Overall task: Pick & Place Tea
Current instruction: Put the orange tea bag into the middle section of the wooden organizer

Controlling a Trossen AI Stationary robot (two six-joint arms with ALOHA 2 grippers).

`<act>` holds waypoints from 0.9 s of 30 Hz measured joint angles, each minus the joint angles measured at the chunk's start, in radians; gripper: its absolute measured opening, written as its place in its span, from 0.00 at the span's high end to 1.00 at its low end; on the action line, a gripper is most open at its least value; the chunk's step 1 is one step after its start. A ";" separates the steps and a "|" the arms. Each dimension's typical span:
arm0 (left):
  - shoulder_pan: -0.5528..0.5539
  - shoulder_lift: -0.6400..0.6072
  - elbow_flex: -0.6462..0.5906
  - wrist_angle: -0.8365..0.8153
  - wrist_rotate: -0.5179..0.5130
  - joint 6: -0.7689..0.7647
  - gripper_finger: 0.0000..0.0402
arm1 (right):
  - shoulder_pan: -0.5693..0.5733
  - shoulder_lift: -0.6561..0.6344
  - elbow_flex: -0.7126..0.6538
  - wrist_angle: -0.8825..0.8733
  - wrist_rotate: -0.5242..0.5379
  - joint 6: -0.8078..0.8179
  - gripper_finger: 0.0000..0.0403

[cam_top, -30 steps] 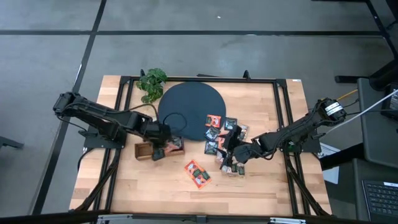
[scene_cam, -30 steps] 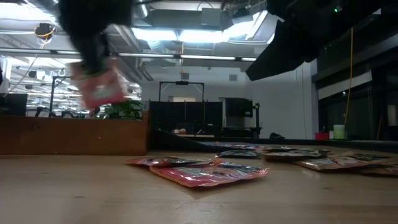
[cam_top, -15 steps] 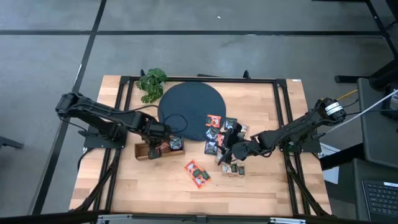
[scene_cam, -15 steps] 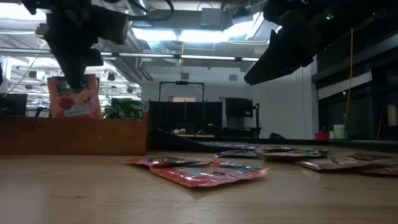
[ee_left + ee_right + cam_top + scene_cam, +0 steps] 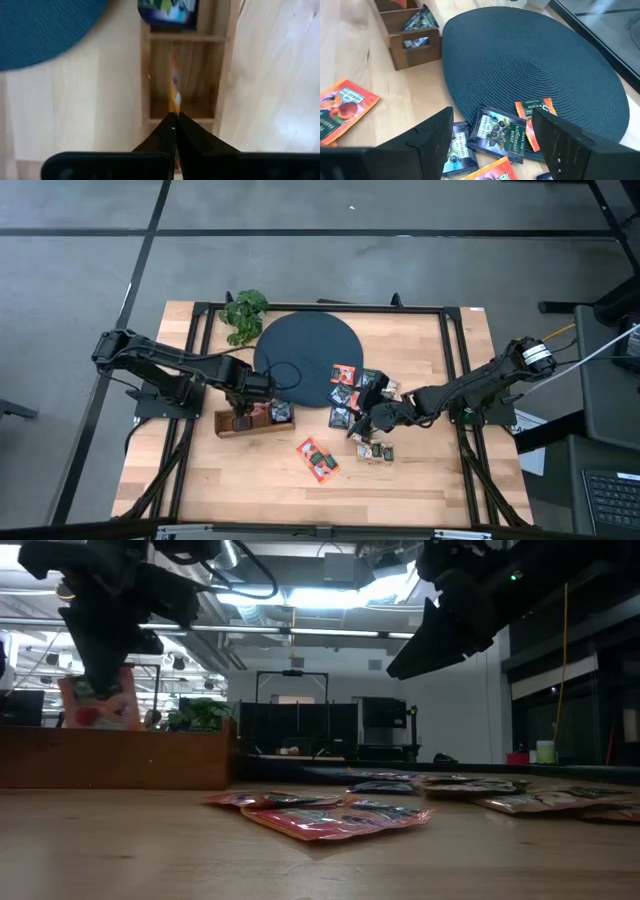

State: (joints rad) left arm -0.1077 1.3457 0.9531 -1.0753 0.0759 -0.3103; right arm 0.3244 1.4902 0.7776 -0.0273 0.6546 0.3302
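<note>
Since before, left hand [image 5: 241, 420] shifted over tray [image 5: 262, 426] on wooden table [image 5: 420, 470]

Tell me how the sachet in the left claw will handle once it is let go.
The orange-red sachet hangs upright, edge-on, from the shut left claw, so it is probably thin, light and somewhat floppy. Released over the wooden tray, it would likely drop in and lean or fall flat.

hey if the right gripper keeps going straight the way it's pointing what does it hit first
Probably the dark blue tea sachet lying directly ahead of the open right gripper, at the near edge of the round dark placemat. Depth is unclear, so it might pass just above it.
</note>
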 joint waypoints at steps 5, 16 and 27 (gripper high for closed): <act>0.022 0.011 0.000 0.007 -0.022 0.050 0.99 | -0.015 0.000 0.000 0.003 -0.002 0.001 0.33; 0.073 0.058 0.002 0.002 0.060 0.169 0.99 | -0.015 -0.001 0.000 0.008 -0.004 0.002 0.33; 0.106 0.063 0.035 0.004 0.056 0.204 0.99 | -0.015 -0.001 -0.001 0.006 -0.004 0.000 0.33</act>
State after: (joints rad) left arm -0.0017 1.4090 0.9878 -1.0711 0.1322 -0.1065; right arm 0.3096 1.4895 0.7769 -0.0216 0.6510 0.3306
